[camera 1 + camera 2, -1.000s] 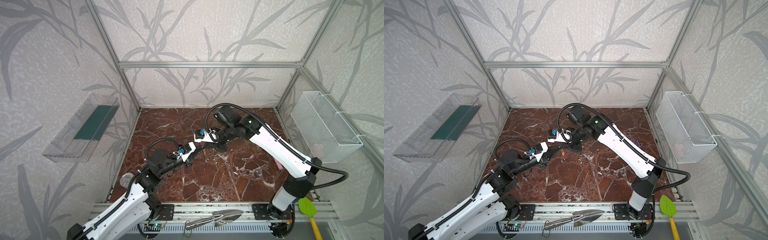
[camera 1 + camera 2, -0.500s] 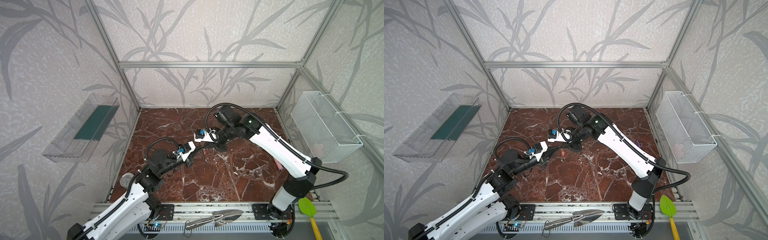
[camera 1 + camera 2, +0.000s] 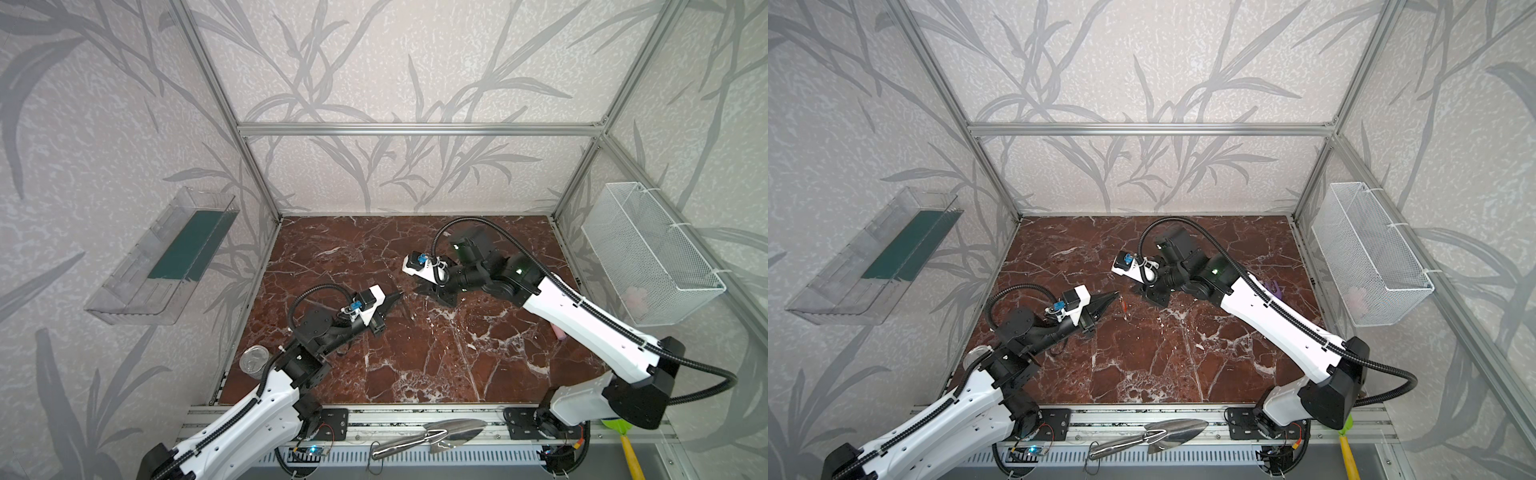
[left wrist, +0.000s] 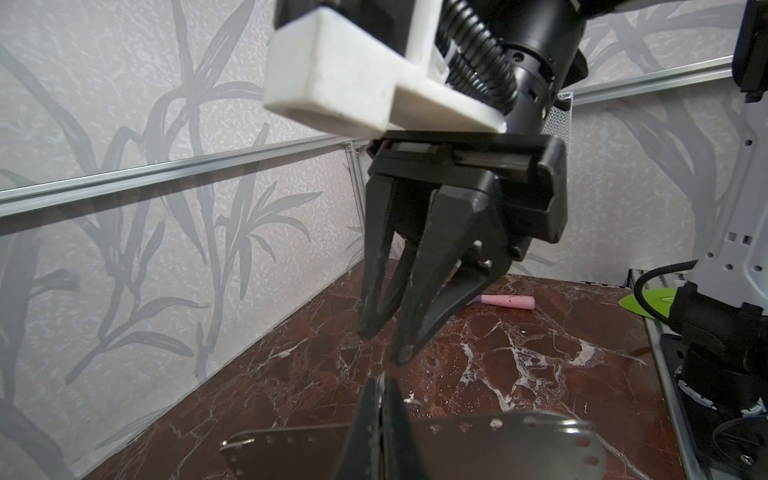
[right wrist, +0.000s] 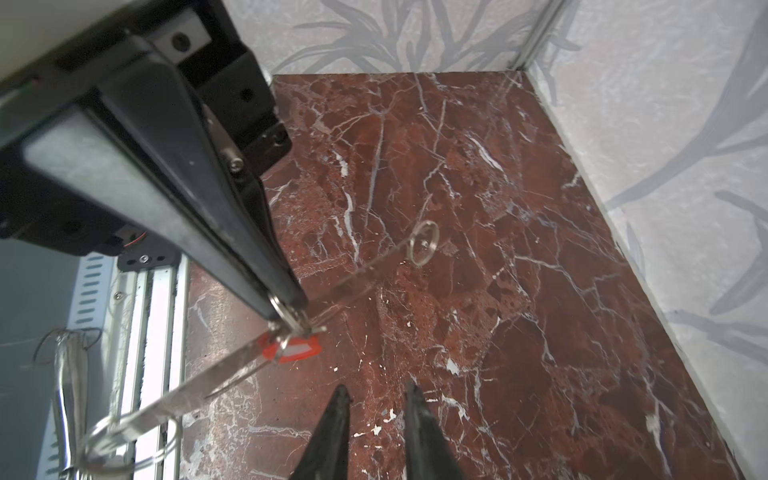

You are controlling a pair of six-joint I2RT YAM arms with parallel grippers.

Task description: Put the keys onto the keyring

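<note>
**Left.** Your left gripper (image 3: 399, 294) is pinched fully together at the tips and raised off the red-brown marble-patterned tabletop (image 3: 436, 365). In the right wrist view the tips clamp the thin wire loop of the keyring (image 5: 293, 349). Its small red rectangular tag with a pale centre dangles just below them.

**Middle.** The flat grey metal key plate (image 4: 478, 444), dotted along one edge, crosses that same tip. It shows edge-on in the right wrist view and broadside in the left wrist view. You cannot tell from these views whether the plate hangs on the loop or is only pinched alongside it. Judgement: threading is unconfirmed, so treat the task as not proven done.

**Right.** Your right gripper (image 5: 376, 397) has its jaws a narrow gap apart with nothing between them. Its tips are near the tag and plate but not touching.

**Risks from here:**
- If the plate is only pinched, any easing of the left grip drops it to the tabletop, and the loop goes with it.
- The loop is thin and held at the very tip, so a nudge from the right fingers could twist it out.
- The right tips sit near the dangling tag, so a closing move may catch the tag instead of the plate.
- The plate is thin and free to swing, so an edge-on grasp will likely slip.
</note>
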